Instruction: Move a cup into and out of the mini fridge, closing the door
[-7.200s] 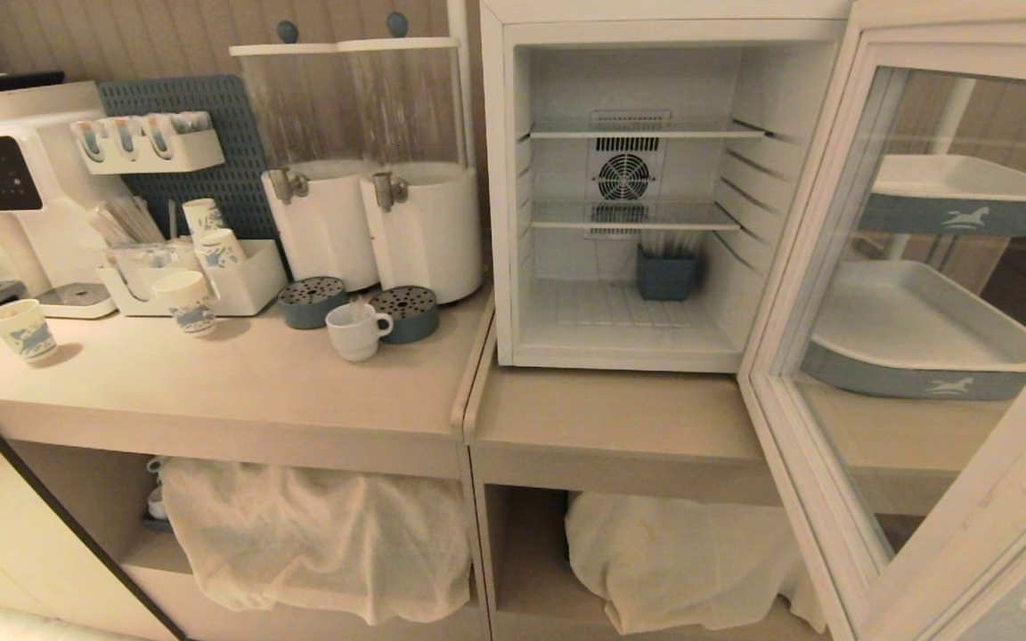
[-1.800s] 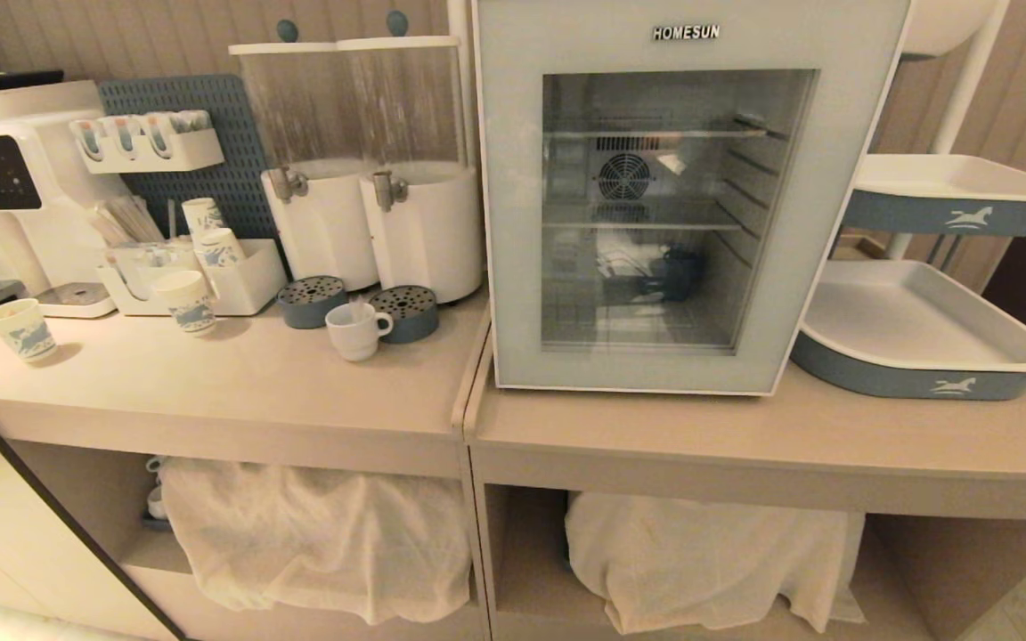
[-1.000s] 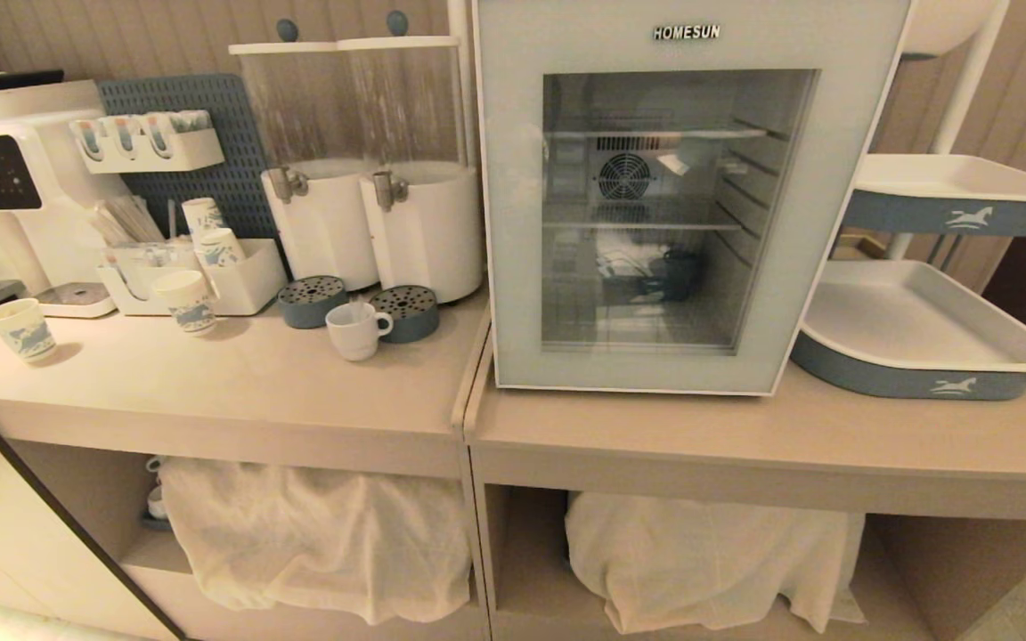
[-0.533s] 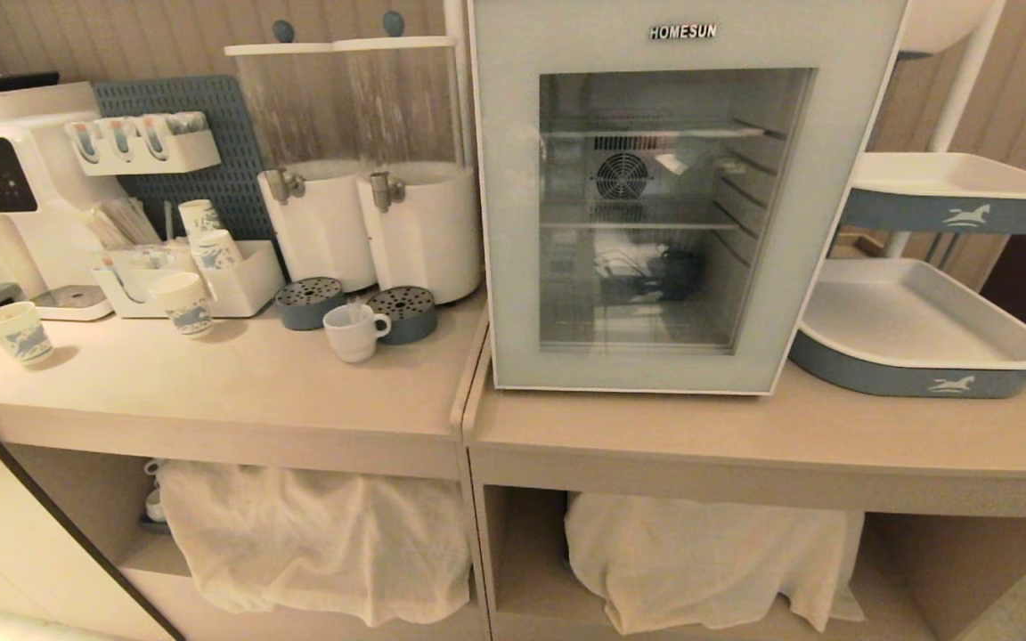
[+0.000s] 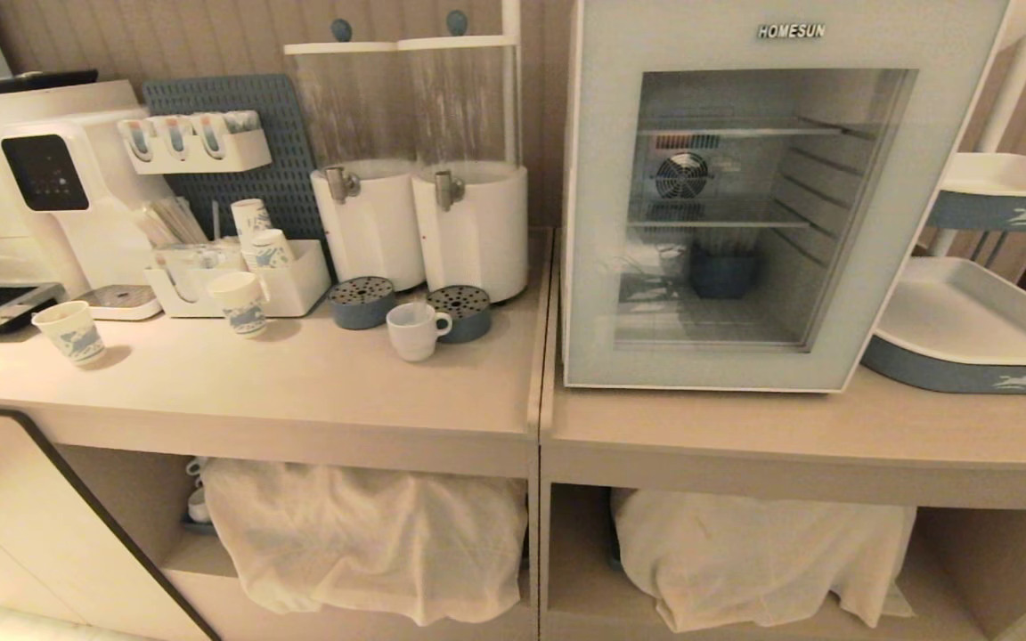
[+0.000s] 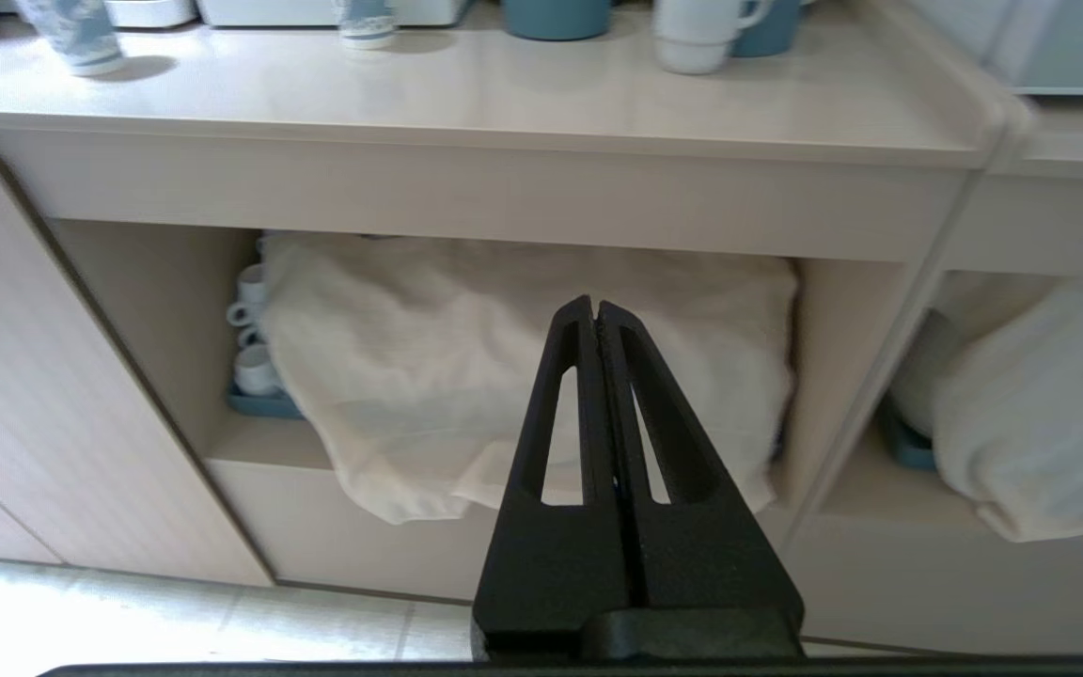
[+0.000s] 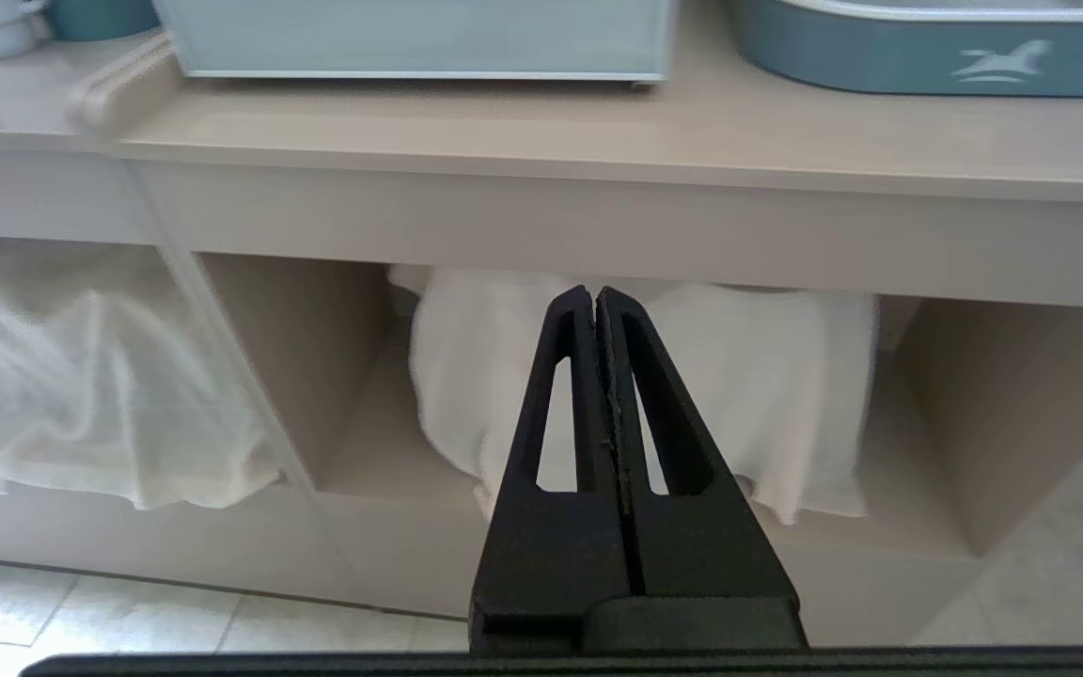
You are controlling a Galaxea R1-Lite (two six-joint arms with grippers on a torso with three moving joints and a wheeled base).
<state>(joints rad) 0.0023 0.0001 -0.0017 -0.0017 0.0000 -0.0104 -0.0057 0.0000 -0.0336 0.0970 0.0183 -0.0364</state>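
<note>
Outside, one cup [image 5: 417, 330] stands beside one shut mini fridge [image 5: 771, 196].

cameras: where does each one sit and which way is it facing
Head view: high, looking down at the counter, the cup and the mini fridge with the door shut; no arm shows.
Left wrist view: low, facing the shelf cloth; left gripper, jaws shut.
Right wrist view: low, below the fridge; right gripper, jaws shut.
Shared: the cup, fridge.
</note>
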